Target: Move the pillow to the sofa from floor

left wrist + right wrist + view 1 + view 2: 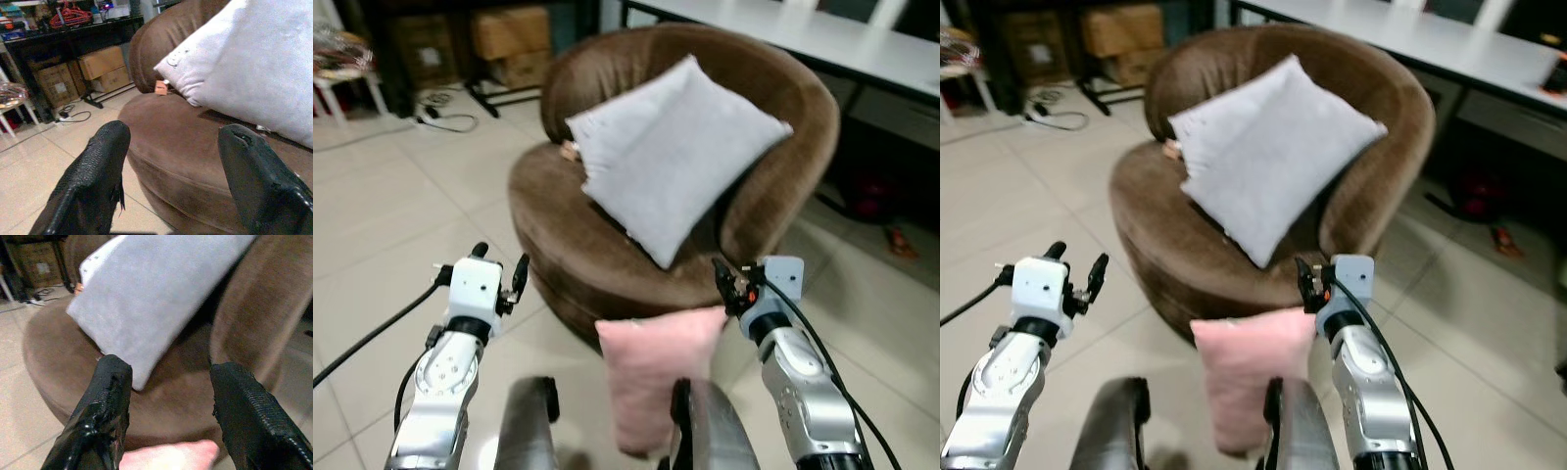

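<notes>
From the left eye view we see a round brown sofa [675, 196] on the tiled floor [391, 225], with a grey pillow [671, 157] leaning against its back. The pink pillow [656, 377] we have to move stands on the floor, upright against the sofa's front edge, between our two arms. The left gripper [499, 266] hovers to the left of the sofa base, well apart from the pink pillow; the right gripper [726, 279] hangs just above its upper right corner.

The right eye view gives the same layout, with a long white surface [1430, 44] behind the sofa and cardboard boxes [1121, 39] at the back wall.

In the left wrist view, our left fingers [93, 176] are spread wide with nothing between them, pointing at the sofa seat.

In the right wrist view, our right fingers [107, 406] are likewise wide apart and empty, the pink pillow's top edge showing just below them.

We judge the task barely begun: the pillow is not yet grasped, and gripping, lifting and setting it on the seat all remain.
</notes>
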Available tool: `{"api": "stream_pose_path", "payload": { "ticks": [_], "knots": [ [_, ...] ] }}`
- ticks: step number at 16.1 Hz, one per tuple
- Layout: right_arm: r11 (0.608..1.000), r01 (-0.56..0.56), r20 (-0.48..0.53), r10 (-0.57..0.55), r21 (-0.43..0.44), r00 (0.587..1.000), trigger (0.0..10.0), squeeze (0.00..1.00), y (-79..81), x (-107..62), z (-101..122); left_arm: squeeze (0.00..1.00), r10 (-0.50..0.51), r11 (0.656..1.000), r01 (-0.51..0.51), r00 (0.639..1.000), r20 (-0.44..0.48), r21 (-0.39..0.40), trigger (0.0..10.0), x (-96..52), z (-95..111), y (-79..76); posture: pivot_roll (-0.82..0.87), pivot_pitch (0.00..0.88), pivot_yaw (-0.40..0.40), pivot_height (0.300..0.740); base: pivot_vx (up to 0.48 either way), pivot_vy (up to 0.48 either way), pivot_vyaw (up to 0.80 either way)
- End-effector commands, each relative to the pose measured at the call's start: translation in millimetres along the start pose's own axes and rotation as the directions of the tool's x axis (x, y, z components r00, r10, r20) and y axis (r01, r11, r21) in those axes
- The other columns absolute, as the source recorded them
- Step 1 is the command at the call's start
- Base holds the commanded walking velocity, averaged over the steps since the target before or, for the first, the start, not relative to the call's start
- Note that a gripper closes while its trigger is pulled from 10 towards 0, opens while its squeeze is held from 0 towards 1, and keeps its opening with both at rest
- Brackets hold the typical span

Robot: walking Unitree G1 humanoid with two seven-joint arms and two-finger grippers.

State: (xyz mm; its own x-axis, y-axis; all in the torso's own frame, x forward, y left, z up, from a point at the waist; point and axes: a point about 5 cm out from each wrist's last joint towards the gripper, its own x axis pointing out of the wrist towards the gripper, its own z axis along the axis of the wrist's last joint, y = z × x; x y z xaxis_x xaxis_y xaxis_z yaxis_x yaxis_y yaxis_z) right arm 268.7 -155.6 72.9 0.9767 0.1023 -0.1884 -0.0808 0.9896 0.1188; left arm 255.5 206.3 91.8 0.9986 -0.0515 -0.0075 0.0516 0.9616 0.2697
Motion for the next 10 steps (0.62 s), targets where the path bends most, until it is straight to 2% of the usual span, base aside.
{"api": "stream_pose_path", "payload": {
  "ticks": [1,7,10],
  "knots": [
    [1.000,0.003,-0.002,-0.003,-0.007,1.000,10.0,0.00,-3.7,1.3,2.3,0.00,0.008,1.000,-0.008,1.000,0.029,0.006,10.0,1.1,6.1,-1.8,0.00,0.005,-0.092,0.505,0.000,0.000,0.00],
    [1.000,0.000,-0.010,-0.001,-0.020,1.000,10.0,0.00,-3.7,2.2,2.8,0.00,0.020,1.000,-0.019,1.000,0.022,-0.007,10.0,-3.1,4.3,-2.3,0.00,0.013,-0.104,0.505,0.000,0.000,0.00],
    [0.997,-0.023,-0.018,0.022,-0.068,1.000,10.0,0.00,-1.8,2.6,3.8,0.00,0.017,1.000,-0.016,0.999,0.029,-0.017,10.0,-4.4,5.1,-3.1,0.00,0.017,-0.110,0.505,0.000,0.000,0.00]
  ]
}}
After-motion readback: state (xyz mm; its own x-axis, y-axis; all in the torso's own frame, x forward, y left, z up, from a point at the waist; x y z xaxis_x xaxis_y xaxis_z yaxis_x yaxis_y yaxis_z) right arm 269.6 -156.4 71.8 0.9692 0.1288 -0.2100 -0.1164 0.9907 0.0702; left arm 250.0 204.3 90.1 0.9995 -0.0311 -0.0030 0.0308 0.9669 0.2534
